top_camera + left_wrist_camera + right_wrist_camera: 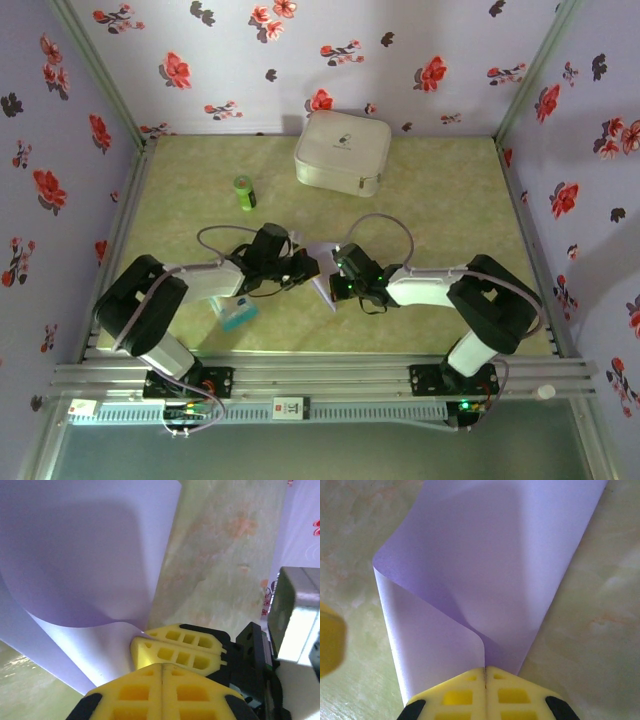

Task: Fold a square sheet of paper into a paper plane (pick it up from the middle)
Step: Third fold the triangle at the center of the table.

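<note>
top external: elbows out, wrists meeting mid-table; right gripper [338, 270] clamped on the curled square sheet of paper [325, 288], left gripper [310, 268] closed just beside and above it, empty.

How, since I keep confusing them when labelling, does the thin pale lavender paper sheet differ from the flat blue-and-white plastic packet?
The pale lavender paper sheet is one plain colour, while the blue-and-white plastic packet is two-toned. The sheet is curled over and pinched by the right gripper, while the packet lies flat and untouched on the green table. Both look thin and sit in the table's near half.
</note>
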`<action>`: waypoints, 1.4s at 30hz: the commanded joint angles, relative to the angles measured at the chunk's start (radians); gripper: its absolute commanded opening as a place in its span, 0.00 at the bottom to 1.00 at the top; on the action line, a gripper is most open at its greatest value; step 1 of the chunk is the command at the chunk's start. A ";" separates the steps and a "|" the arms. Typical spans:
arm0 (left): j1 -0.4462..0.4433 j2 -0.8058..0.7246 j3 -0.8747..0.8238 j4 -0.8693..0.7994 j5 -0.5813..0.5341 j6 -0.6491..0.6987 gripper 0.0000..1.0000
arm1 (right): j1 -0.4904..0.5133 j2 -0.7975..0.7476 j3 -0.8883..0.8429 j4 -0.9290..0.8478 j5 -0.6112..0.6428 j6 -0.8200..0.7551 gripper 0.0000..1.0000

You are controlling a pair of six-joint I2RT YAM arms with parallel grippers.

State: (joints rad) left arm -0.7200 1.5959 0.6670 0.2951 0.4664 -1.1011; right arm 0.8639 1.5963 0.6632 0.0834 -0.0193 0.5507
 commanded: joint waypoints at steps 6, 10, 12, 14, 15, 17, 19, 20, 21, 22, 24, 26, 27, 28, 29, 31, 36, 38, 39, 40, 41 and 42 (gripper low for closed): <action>-0.010 0.072 -0.023 0.141 0.040 -0.049 0.00 | -0.009 0.017 0.013 -0.042 -0.001 -0.006 0.00; -0.010 0.100 -0.027 0.142 0.038 -0.045 0.00 | -0.009 0.016 0.012 -0.040 0.001 -0.005 0.00; -0.011 0.112 -0.033 0.150 0.037 -0.044 0.00 | -0.008 0.017 0.011 -0.040 -0.001 -0.006 0.00; -0.011 0.120 -0.036 0.153 0.034 -0.041 0.00 | -0.008 0.017 0.011 -0.040 -0.001 -0.005 0.00; -0.011 0.122 -0.037 0.150 0.031 -0.038 0.00 | -0.008 0.017 0.010 -0.041 -0.001 -0.005 0.00; -0.010 0.128 -0.040 0.144 0.022 -0.033 0.00 | -0.008 0.017 0.009 -0.041 0.000 -0.006 0.00; -0.010 0.134 -0.043 0.136 0.013 -0.030 0.00 | -0.009 0.017 0.009 -0.042 -0.001 -0.005 0.00; -0.010 0.137 -0.047 0.132 0.008 -0.028 0.00 | -0.008 0.017 0.010 -0.040 -0.001 -0.006 0.00; -0.010 0.140 -0.047 0.130 0.007 -0.028 0.00 | -0.008 0.017 0.009 -0.040 -0.001 -0.005 0.00; -0.010 0.144 -0.050 0.129 0.005 -0.028 0.00 | -0.008 0.018 0.011 -0.041 -0.001 -0.005 0.00; -0.011 0.148 -0.055 0.128 0.000 -0.026 0.00 | -0.008 0.017 0.010 -0.040 -0.002 -0.004 0.00; -0.011 0.148 -0.056 0.115 -0.011 -0.020 0.00 | -0.008 0.018 0.011 -0.040 -0.003 -0.003 0.00; -0.010 0.148 -0.057 0.105 -0.016 -0.018 0.00 | -0.009 0.017 0.011 -0.039 -0.002 -0.003 0.00; -0.010 0.150 -0.057 0.099 -0.021 -0.012 0.00 | -0.009 0.018 0.012 -0.040 -0.002 -0.004 0.00; -0.011 0.151 -0.057 0.092 -0.024 -0.010 0.00 | -0.009 0.017 0.012 -0.040 -0.002 -0.004 0.00; -0.010 0.158 -0.056 0.091 -0.029 -0.008 0.00 | -0.009 0.016 0.015 -0.040 -0.005 -0.004 0.00; -0.010 0.173 -0.057 0.086 -0.034 -0.011 0.00 | -0.008 -0.003 0.035 -0.045 -0.008 0.003 0.04; -0.010 0.172 -0.058 0.084 -0.038 -0.011 0.00 | -0.008 -0.031 0.038 -0.054 0.006 0.009 0.10; -0.010 0.172 -0.060 0.084 -0.039 -0.011 0.00 | -0.008 -0.049 0.038 -0.061 0.017 0.013 0.12; -0.010 0.173 -0.060 0.083 -0.039 -0.011 0.00 | -0.009 -0.066 0.038 -0.072 0.030 0.016 0.15; -0.010 0.172 -0.060 0.082 -0.040 -0.011 0.00 | -0.014 -0.088 0.037 -0.090 0.045 0.023 0.20; -0.010 0.173 -0.060 0.082 -0.039 -0.010 0.00 | -0.020 -0.110 0.036 -0.109 0.058 0.035 0.24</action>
State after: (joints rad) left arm -0.7231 1.7382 0.6205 0.4145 0.4637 -1.1347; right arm 0.8619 1.5520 0.6785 0.0326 -0.0128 0.5594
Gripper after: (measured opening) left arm 0.044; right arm 0.219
